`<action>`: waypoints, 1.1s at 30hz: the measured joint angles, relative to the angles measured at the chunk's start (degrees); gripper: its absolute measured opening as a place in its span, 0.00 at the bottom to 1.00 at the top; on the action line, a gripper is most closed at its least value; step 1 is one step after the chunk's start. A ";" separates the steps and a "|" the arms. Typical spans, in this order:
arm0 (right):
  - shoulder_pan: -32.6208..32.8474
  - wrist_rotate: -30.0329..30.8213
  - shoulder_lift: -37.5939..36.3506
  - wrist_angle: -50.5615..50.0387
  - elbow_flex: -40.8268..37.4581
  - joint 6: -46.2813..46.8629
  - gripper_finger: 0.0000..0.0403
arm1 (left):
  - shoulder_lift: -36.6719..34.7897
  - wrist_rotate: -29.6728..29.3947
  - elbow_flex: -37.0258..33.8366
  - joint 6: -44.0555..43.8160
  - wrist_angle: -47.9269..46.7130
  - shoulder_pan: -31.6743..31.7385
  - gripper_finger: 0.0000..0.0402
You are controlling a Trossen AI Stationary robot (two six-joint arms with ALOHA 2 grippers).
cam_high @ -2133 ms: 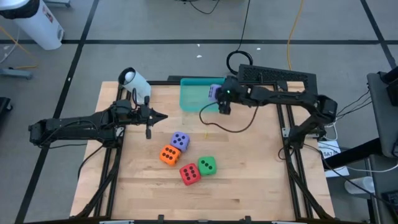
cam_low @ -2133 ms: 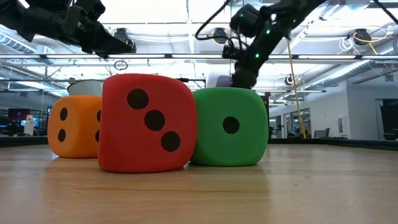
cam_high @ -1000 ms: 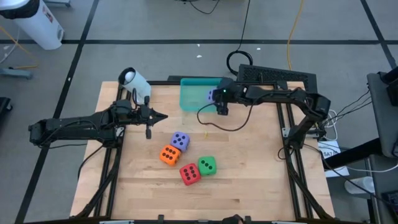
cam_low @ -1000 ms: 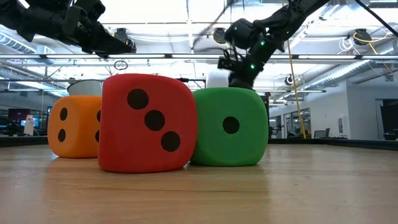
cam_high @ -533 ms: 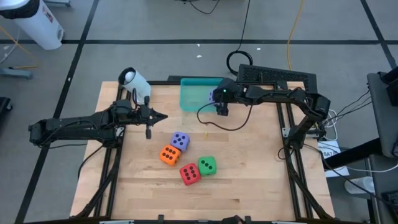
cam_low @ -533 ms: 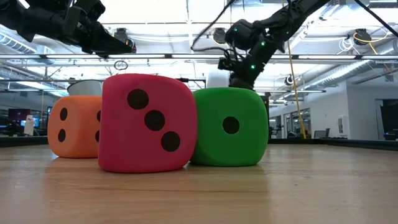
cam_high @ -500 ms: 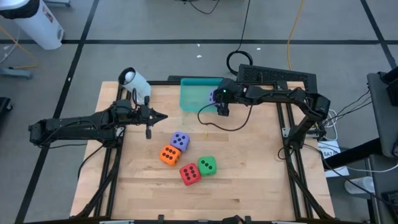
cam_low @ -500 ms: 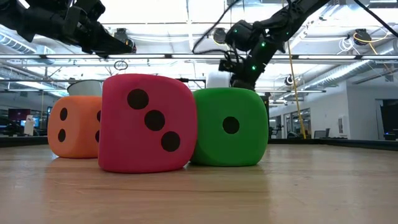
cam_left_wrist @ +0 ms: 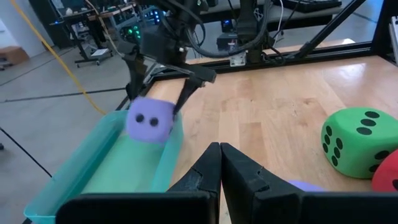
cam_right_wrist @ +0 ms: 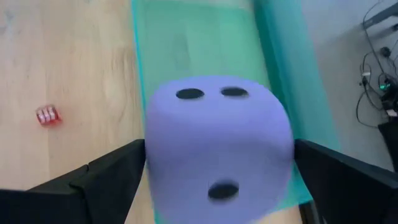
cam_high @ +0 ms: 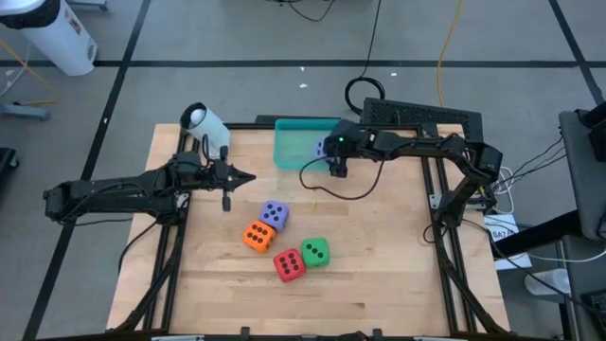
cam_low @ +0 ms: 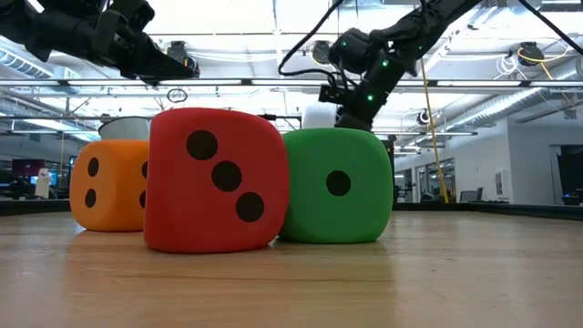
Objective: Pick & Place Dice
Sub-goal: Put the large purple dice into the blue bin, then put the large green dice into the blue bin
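Seen from above, the left tool [cam_high: 248, 177] hung over the wooden tabletop [cam_high: 379, 265] on its left side, its fingers pressed together on nothing, well apart from any die; this arm looked to be waiting; toward the middle of the tabletop sat a loose cluster of four dice, the orange die [cam_high: 257, 236] and a purple die [cam_high: 274, 214] close together, with the red die [cam_high: 289, 265] and green die [cam_high: 315, 251] nearer the front and just beside each other; at the tabletop's far edge lay the shallow teal tray [cam_high: 294, 142]; to the right of its centre the right tool [cam_high: 331, 152] was clamped on the second purple die [cam_high: 323, 144], held over the tray's right-hand wall rather than squarely over its floor; the left wrist view showed this die [cam_left_wrist: 149, 119] raised, apart from the tray's rim [cam_left_wrist: 169, 144], pinched between two thin fingers [cam_left_wrist: 188, 88]; the right wrist view showed the same die [cam_right_wrist: 217, 146] filling the gap between the fingers, with the tray [cam_right_wrist: 205, 43] beyond it; the likely trouble was in the release; let go from this position, the die might strike the rim and tumble back onto the tabletop; being soft-looking, it could also bounce out of so shallow a tray if dropped from height; a loose cable [cam_high: 327, 194] trailed under the right arm near the tray and might snag as the arm moved.
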 joint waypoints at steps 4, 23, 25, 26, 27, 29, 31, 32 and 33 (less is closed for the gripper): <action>0.00 1.18 0.00 3.96 0.03 2.81 0.99 | 0.00 -0.06 0.00 -0.30 0.00 0.00 0.05; 0.63 0.17 0.00 14.18 -0.01 3.84 0.99 | 0.00 -0.14 0.00 -0.36 -0.02 0.00 0.05; 0.94 0.15 0.00 14.73 -0.01 5.26 0.99 | 0.00 -0.15 0.00 -0.39 -0.02 0.00 0.05; 1.04 0.13 -0.21 14.58 -0.01 6.22 0.99 | 0.00 -0.14 0.00 -0.41 -0.02 0.00 0.05; 1.05 0.08 -0.60 14.06 -0.01 7.56 0.98 | 0.00 -0.12 0.00 -0.41 -0.03 0.00 0.05; 1.03 -2.12 -1.49 13.59 -0.04 10.98 0.96 | 0.00 -0.12 0.00 -0.41 -0.04 0.00 0.05; 0.94 -8.66 -3.01 13.85 -0.17 14.47 0.90 | 0.00 -0.12 0.00 -0.41 -0.07 0.00 0.05; 0.94 -11.69 -4.31 13.85 -0.66 15.95 0.87 | 0.00 -0.12 0.00 -0.41 -0.07 0.00 0.05; 1.15 -13.53 -5.74 14.32 -1.10 16.84 0.83 | 0.00 -0.14 0.00 -0.41 -0.08 0.00 0.05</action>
